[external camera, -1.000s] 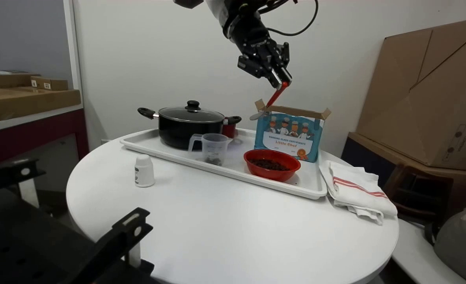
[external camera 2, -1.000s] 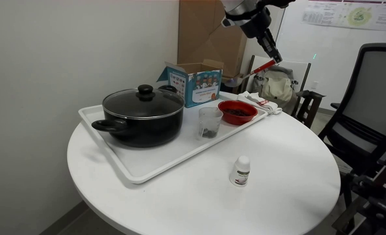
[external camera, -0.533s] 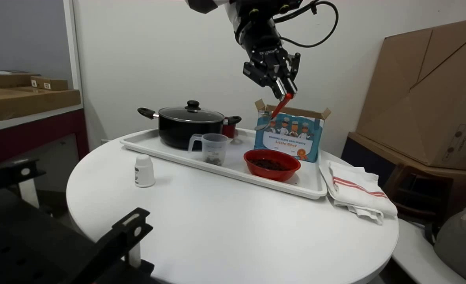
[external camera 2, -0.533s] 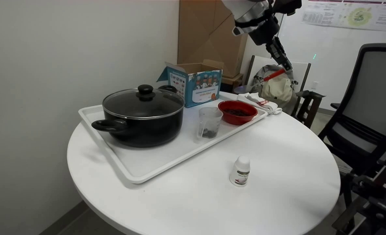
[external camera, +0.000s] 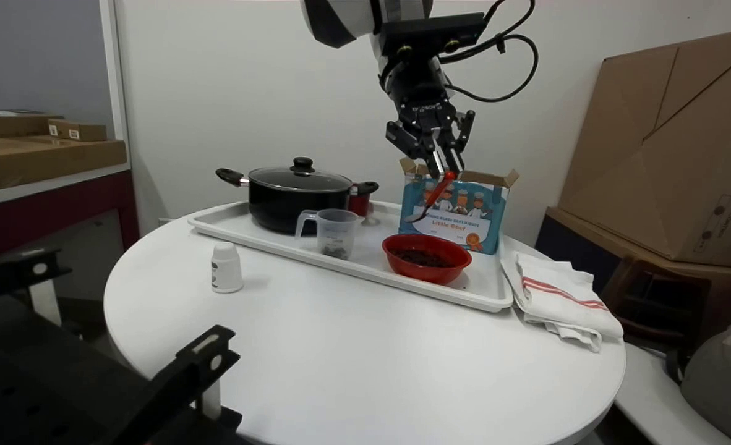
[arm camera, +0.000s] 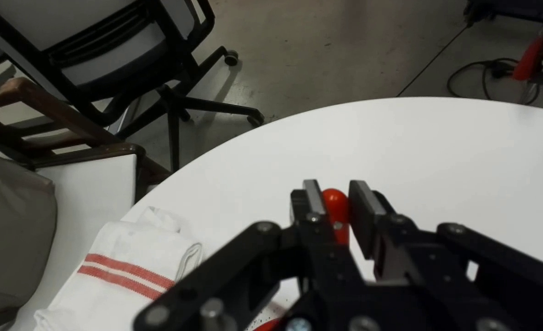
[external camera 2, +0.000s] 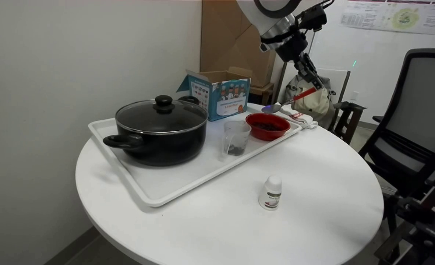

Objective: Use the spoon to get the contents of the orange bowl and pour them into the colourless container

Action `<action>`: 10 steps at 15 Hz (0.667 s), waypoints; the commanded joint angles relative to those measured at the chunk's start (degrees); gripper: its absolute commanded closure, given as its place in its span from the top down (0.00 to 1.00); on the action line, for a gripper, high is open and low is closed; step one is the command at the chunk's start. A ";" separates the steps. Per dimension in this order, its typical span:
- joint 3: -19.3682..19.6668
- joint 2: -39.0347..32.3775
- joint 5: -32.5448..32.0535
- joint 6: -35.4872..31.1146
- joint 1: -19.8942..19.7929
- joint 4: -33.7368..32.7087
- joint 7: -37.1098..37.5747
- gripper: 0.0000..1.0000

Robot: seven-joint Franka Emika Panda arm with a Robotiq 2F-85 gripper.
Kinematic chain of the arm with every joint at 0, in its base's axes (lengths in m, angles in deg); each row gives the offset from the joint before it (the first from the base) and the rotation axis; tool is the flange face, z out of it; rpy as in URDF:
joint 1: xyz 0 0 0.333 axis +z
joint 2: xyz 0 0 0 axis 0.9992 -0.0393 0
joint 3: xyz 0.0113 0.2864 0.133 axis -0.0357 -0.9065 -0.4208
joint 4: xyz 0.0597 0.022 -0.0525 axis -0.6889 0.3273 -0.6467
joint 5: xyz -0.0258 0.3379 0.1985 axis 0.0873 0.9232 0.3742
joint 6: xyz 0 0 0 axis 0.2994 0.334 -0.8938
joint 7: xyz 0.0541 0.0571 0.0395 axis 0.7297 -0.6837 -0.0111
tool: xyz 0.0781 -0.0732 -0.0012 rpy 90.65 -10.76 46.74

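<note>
My gripper [external camera: 449,173] is shut on the red handle end of the spoon [external camera 2: 304,94]; in the wrist view the handle's rounded tip shows between the fingers [arm camera: 316,200]. The spoon slants down, its grey metal head [external camera 2: 271,109] hanging above the orange bowl [external camera: 426,273] and apart from it; the head looks bare. Dark bits lie inside that bowl, which stands at one end of the tray. Beside it is the colourless container [external camera: 338,227], a clear cup with a handle and a few dark bits at its bottom. Only a sliver of bowl rim [arm camera: 268,325] appears in the wrist view.
A black lidded pot [external camera 2: 162,143] and a blue printed cardboard box [external camera: 449,213] share the white tray [external camera 2: 188,193] with the bowl and cup. A folded towel [external camera: 557,290] lies off the tray's end. On the table stands a small white bottle [external camera 2: 271,193].
Still gripping the spoon, my gripper has come down, and the spoon's head now hangs lower and closer to the orange bowl. The bowl, cup and tray have not moved.
</note>
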 commanded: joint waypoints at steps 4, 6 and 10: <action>0.97 -8.39 4.87 5.10 -0.04 -13.06 -3.01 0.09; 1.33 -10.11 5.74 6.17 -0.22 -15.37 -3.59 0.09; 2.17 -12.73 7.04 7.72 -0.88 -18.51 -4.55 0.09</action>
